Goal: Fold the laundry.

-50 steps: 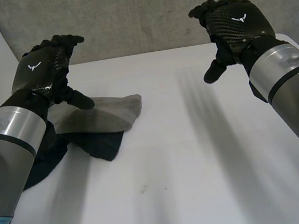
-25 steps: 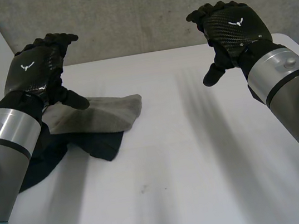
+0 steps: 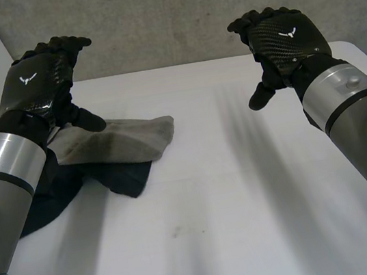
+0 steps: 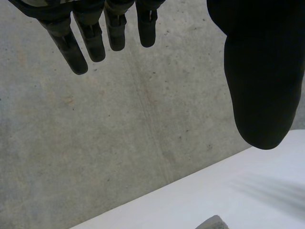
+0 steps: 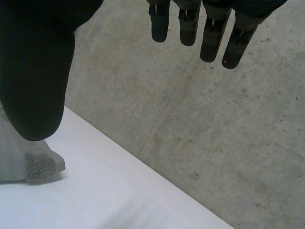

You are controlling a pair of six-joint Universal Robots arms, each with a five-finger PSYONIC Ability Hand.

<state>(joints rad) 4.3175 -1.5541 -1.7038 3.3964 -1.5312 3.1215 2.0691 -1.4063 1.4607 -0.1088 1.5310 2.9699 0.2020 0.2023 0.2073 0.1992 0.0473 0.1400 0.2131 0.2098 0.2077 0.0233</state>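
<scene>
Over the last second the left hand has lifted and drawn a little to the left, and the right hand has edged left too; the laundry lies as it did. Each hand's carbon-weave back carries a small white emblem, a horned mark with no readable lettering. The left hand hangs above the left end of the laundry without touching it. In the left wrist view its fingers hang straight, well apart from the thumb, holding nothing. A soft grey cloth lies rumpled over a dark cloth on the left of the smooth white table. The right hand is raised over bare table, well apart from the cloths. Its fingers are likewise spread wide and empty. A rough concrete wall stands behind.
</scene>
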